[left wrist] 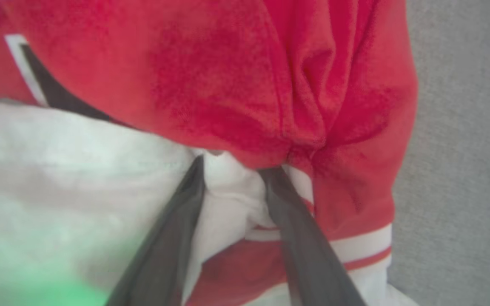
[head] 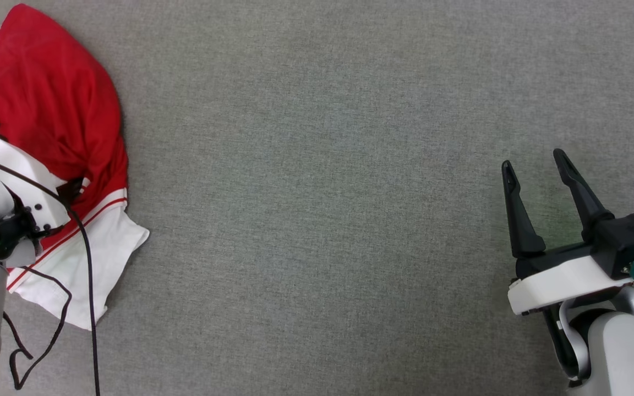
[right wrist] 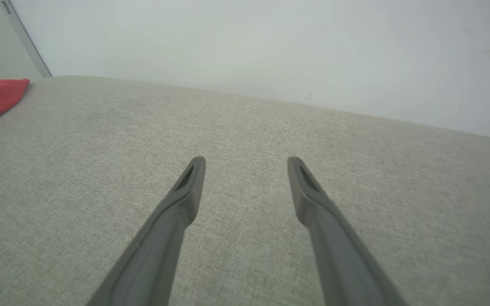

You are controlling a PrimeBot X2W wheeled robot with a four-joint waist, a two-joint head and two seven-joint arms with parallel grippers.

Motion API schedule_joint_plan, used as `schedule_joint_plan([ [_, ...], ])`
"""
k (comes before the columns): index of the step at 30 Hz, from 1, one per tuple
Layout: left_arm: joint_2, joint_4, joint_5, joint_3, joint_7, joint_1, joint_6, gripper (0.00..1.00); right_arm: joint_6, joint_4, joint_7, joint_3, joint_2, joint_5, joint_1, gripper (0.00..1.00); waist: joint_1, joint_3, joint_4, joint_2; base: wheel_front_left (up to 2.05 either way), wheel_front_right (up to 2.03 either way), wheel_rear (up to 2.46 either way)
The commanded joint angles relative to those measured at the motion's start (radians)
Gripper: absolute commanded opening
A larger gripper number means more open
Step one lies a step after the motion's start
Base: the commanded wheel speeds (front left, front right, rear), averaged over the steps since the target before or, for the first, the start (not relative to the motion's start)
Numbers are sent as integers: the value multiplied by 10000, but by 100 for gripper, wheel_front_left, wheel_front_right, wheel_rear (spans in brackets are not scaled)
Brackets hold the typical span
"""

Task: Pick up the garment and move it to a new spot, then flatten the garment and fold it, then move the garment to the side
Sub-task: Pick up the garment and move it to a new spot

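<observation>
Underneath everything, grey woven surface (head: 322,192), running back to a pale wall (right wrist: 270,42) in the right wrist view. Carries the garment (head: 47,99) next in size: lies crumpled against the surface's left edge, red body reaching toward the far left corner, white sleeve (head: 102,247) fanned out toward the near side. Bears striped trim (head: 97,212) in red and white where red cloth meets white. Shows a black white-edged letter (left wrist: 53,93) at the upper left of the left wrist view, partly folded under.

Over the garment's near half, pale wrist (head: 14,181) of the left arm, covering some of the red cloth. Ends in the left gripper (left wrist: 234,170), pushed into the garment: dark fingers astride a bunch of white cloth, tips tucked under a red fold, jaws fairly wide apart. Cannot tell whether clamping that cloth or merely standing around it.

Well apart, toward the surface's near right corner, right gripper (head: 533,159): fingers pointing away from the robot, jaws spread wide, grey weave showing between them.

Smallest, black cable (head: 88,286): drops from the left wrist, crosses the white sleeve, loops toward the near edge.
</observation>
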Motion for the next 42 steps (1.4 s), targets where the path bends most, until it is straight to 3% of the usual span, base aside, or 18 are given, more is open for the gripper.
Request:
schedule_joint_plan([
  [1, -515, 438, 9, -303, 18, 522, 6, 0, -7, 54, -60, -57, 3, 34, -147, 100, -1, -65, -39, -1, 0, 0, 0],
  [7, -171, 454, 568, -149, -2337, 175, 191, 0, -7, 270, -144, -183, 3, 71, 77, 100, -1, -630, -33, -1, 0, 0, 0],
  [11, -267, 670, 826, -10, -3899, 22, 499, 0, -7, 439, -225, -198, 3, 202, 262, 100, -1, -1213, 8, -1, 0, 0, 0],
  [21, -293, 340, 1741, -152, -7573, -276, 767, 0, -7, 720, -376, -304, 3, 576, 782, 100, -1, -2651, -76, -1, 0, 0, 0],
  [22, -398, 31, 1950, -214, -8359, -323, 833, 0, -7, 675, -369, -379, 3, 652, 979, 100, -1, -3007, -198, -1, 0, 0, 0],
  [31, -995, -1722, 2201, -430, -9032, 77, 1145, 0, -7, 442, -290, -561, 3, 840, 1517, 100, -1, -3825, -908, -1, 0, 0, 0],
  [42, -2060, -4209, 2041, -1388, -8106, 1352, 1295, 0, -7, 354, -268, -527, 6, 977, 1804, 100, -1, -3947, -2245, -1, 0, 0, 0],
])
